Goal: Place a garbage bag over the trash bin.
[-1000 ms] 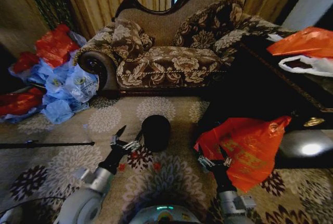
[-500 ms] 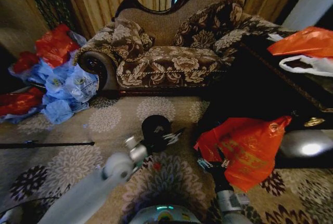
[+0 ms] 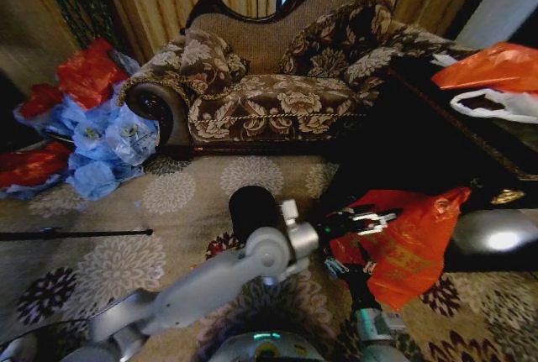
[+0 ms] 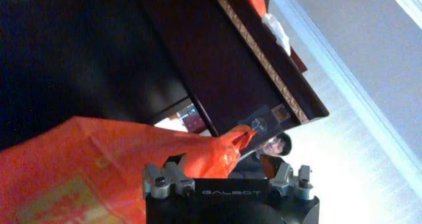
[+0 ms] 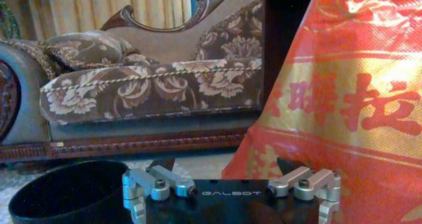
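Standing at frame centre, black trash bin (image 3: 252, 211), mouth bare. Reaching across to centre right, left end effector (image 3: 370, 221), fingers spread against garbage bag (image 3: 403, 244); worth closing on one rim layer only, near the handle loop. Lower right, right end effector (image 3: 346, 268) pinching the bag's lower edge; best held firm.

left gripper (image 4: 228, 182): GALBOT | right gripper (image 5: 231, 182): GALBOT | garbage bag (image 5: 343, 100): red Chinese characters

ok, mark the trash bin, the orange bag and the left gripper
trash bin (image 3: 250, 209), head view, black side wall.
orange bag (image 3: 412, 249), head view, printed front face.
left gripper (image 3: 367, 221), head view, between its tips.
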Tool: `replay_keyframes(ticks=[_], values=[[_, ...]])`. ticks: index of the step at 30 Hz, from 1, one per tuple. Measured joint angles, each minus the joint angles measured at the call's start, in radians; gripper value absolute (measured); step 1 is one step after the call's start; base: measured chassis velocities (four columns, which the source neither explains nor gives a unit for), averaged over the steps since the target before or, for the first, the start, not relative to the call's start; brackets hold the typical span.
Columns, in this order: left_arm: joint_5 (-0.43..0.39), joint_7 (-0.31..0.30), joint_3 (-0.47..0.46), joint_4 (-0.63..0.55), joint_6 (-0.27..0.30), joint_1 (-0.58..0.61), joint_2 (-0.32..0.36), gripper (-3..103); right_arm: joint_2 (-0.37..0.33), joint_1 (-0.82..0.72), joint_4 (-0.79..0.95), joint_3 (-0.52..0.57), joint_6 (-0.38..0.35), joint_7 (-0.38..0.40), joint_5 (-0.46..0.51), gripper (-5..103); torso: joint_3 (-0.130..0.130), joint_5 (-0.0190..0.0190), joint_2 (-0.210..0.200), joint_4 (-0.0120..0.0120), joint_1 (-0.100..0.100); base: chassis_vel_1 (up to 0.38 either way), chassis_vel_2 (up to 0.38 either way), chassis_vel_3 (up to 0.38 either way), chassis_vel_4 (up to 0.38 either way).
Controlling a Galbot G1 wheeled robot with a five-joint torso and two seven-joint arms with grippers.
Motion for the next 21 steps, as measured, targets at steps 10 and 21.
replay_keyframes(ticks=[10,21], values=[[-0.055,-0.091,0.022,0.069,-0.002,-0.029,-0.121,68,-0.01,0.006,-0.022,-0.002,0.003,0.004,0.0,100,0.0,0.0,0.0,-0.0001,0.0,0.0,0.0,0.0,0.0],[-0.066,-0.162,0.04,0.137,0.004,-0.049,-0.25,66,-0.006,0.008,-0.027,0.001,0.003,0.01,0.006,100,0.0,0.0,0.0,-0.0003,0.0,0.0,0.0,0.0,0.0]])
